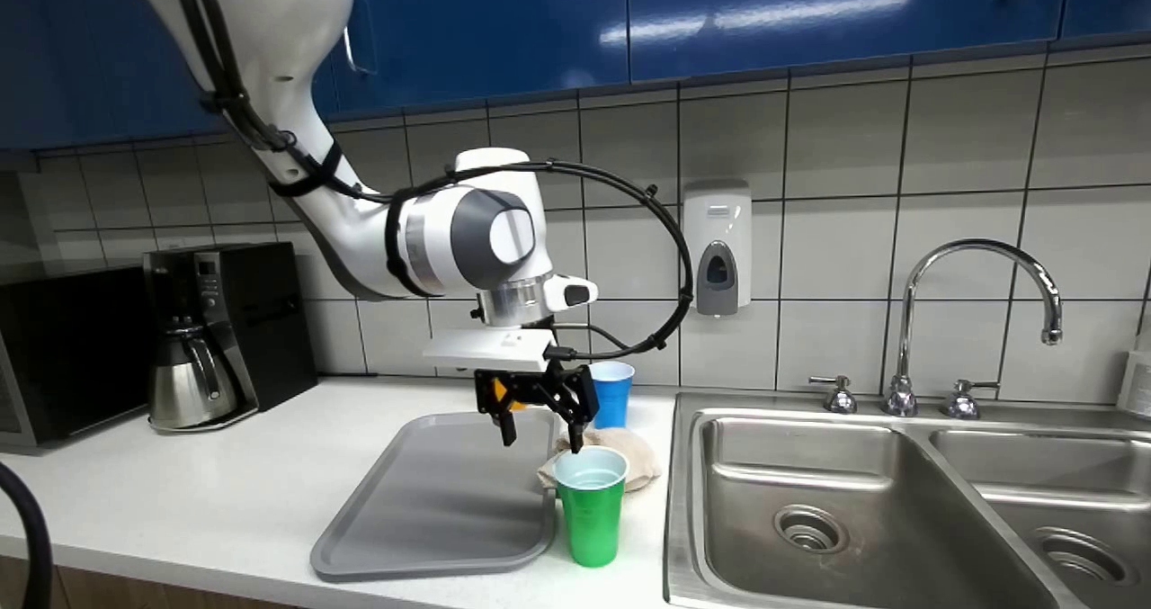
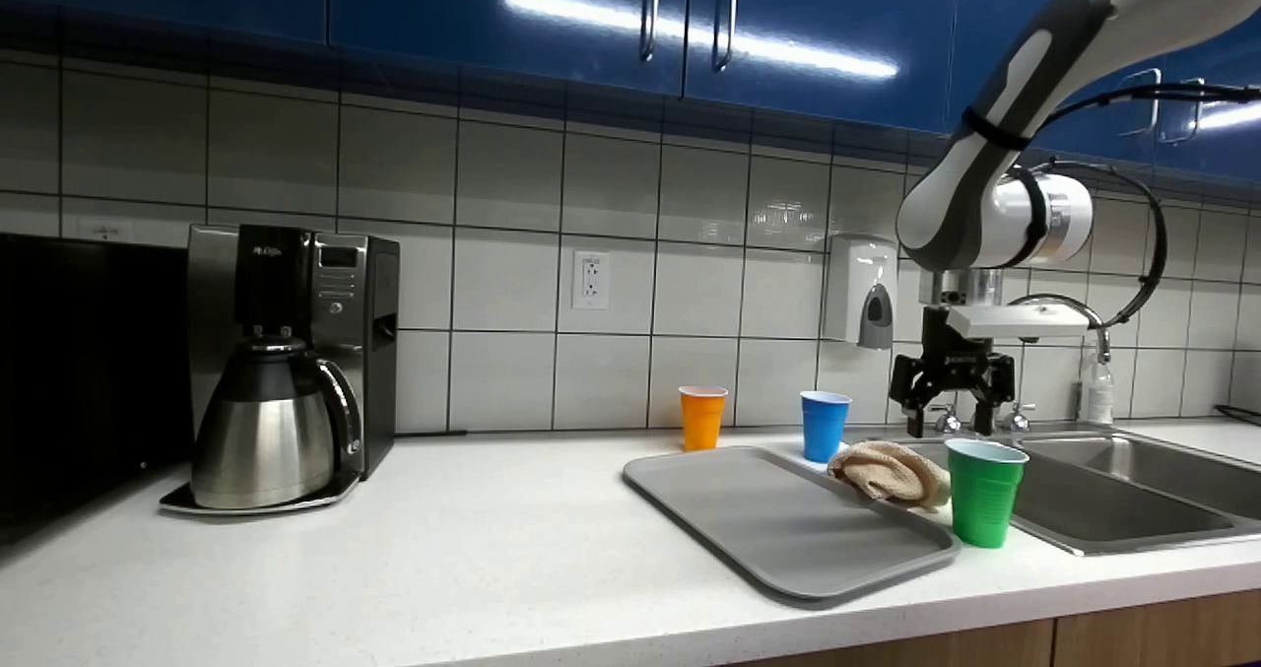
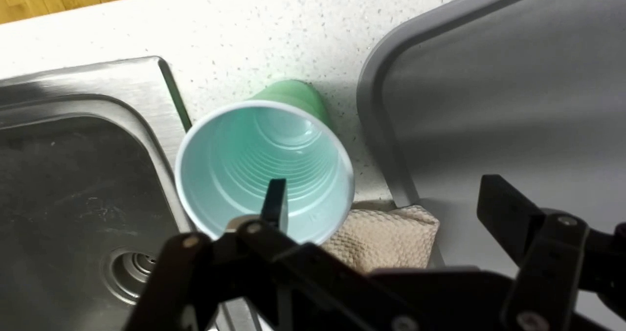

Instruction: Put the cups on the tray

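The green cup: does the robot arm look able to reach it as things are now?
Probably yes. The open gripper hangs higher than the green cup, and no other object covers its mouth. The tray and beige cloth close beside it may leave little room.

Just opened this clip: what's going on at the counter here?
A robot arm has its open gripper close above the green cup, holding nothing. That cup stands upright between the grey tray and the sink; the blue cup and orange cup stand upright nearer the tiled wall. No cup is on the tray yet, so picking up the green one is probably next.
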You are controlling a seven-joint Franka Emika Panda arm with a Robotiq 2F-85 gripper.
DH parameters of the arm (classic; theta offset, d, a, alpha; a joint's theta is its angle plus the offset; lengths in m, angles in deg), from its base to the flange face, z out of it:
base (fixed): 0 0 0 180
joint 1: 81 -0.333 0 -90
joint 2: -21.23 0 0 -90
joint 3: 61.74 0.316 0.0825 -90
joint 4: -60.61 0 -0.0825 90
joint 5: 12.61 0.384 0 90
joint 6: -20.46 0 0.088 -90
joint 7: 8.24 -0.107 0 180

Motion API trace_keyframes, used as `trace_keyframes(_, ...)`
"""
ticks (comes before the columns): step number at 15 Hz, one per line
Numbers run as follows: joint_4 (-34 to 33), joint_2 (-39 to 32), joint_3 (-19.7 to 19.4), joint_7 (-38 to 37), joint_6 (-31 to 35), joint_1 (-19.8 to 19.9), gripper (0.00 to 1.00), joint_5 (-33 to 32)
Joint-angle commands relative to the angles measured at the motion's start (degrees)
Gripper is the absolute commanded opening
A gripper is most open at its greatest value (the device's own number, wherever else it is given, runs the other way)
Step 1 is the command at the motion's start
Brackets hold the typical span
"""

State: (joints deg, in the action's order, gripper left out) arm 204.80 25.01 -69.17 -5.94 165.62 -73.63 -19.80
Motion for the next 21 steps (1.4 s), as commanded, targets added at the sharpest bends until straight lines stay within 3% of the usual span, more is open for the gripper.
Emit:
trace_keyframes(1, -2.3, -3.1, 0.0, -1.7, 1.1, 0.4, 1.00, -1.4)
trace_keyframes(13, -5.4, -8.8, -1.2, -1.1, 1.2, 0.2, 1.00, -0.8)
trace_keyframes(14, -5.5, -8.8, -1.2, -1.0, 1.3, 0.2, 0.75, -0.7)
trace_keyframes(16, -5.6, -8.8, -1.2, -0.6, 1.3, 0.2, 0.68, -0.4)
trace_keyframes(21, -5.5, -8.6, -1.3, -0.7, 1.3, 0.2, 0.28, -0.4)
